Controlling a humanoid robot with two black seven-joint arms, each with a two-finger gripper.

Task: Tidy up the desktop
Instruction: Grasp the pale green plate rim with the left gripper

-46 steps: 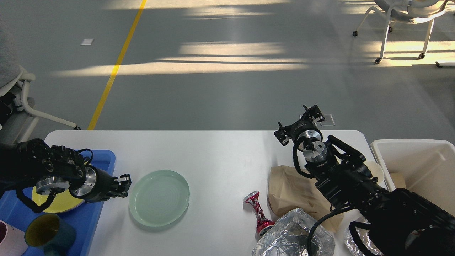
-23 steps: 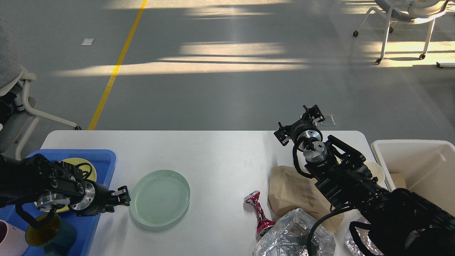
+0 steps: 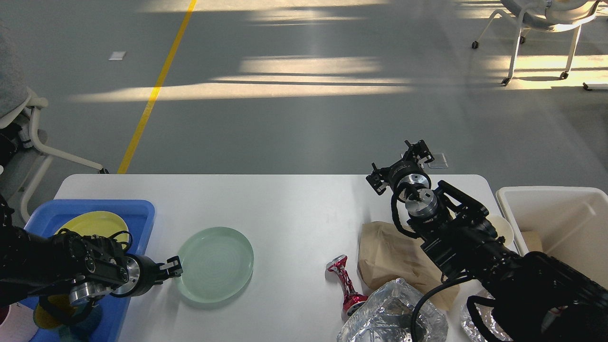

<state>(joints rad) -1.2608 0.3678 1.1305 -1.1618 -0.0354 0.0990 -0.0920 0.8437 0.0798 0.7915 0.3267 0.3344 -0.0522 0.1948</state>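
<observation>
Our desktop (image 3: 294,209), a wide white surface with rounded corners, fills the lower half of the view, and its far edge meets the grey floor.

Our left pincer (image 3: 175,269) is low at the left side, and its tips are just at the left rim of the pale green plate (image 3: 216,263) that lies flat on the surface. The two fingers stand a little apart, but we cannot tell if they already grip the rim or only touch it.

Behind this arm the blue tray (image 3: 142,213) sits at the left edge of the surface with a yellow plate (image 3: 95,222) inside.

Our right pincer (image 3: 401,167) is raised above the far right part of the surface. Its fingers are spread wide and it holds nothing.

Under the right arm lies a brown paper bag (image 3: 389,256). Just left of it is a slim red stand with flared ends, and crumpled foil (image 3: 387,313) is at the near edge.

The white bin (image 3: 560,213) stands beside the right end of the surface.
</observation>
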